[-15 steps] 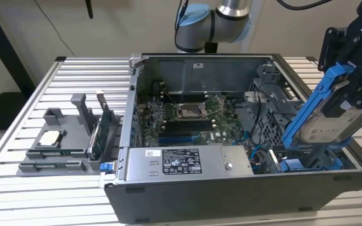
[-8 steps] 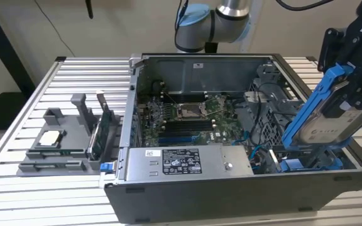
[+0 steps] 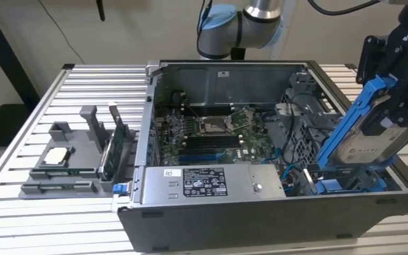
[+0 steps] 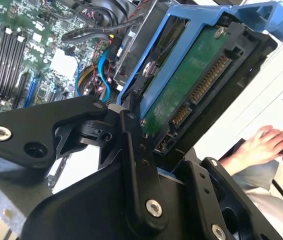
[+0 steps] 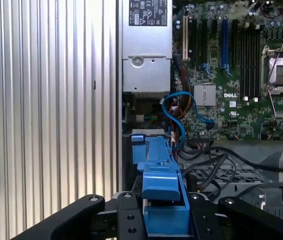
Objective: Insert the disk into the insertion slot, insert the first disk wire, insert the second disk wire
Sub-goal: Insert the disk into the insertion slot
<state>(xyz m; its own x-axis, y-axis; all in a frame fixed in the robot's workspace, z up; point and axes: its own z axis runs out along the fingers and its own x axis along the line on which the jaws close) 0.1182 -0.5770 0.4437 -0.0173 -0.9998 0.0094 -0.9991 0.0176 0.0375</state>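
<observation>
My gripper (image 3: 394, 103) is shut on the disk (image 3: 363, 135), a silver drive with a white label in a blue carrier frame. The disk stands steeply tilted over the near right corner of the open computer case. Its lower end is down at the insertion slot (image 3: 353, 175) and its upper end is raised in the black fingers (image 4: 131, 135). In the second wrist view the disk's green underside (image 4: 181, 85) and its connectors face the camera. The blue frame (image 5: 161, 185) sits between the fingers in the first wrist view. A loose blue cable (image 5: 174, 107) curls beside the bay; I cannot tell which wires are the disk wires.
A grey labelled power-supply box (image 3: 204, 180) lies along the case's near wall, and the green motherboard (image 3: 211, 133) is behind it. A grey fixture (image 3: 69, 159) with parts stands on the slatted table (image 3: 48, 212) at the exterior view's left. A person's hand (image 4: 261, 145) is nearby.
</observation>
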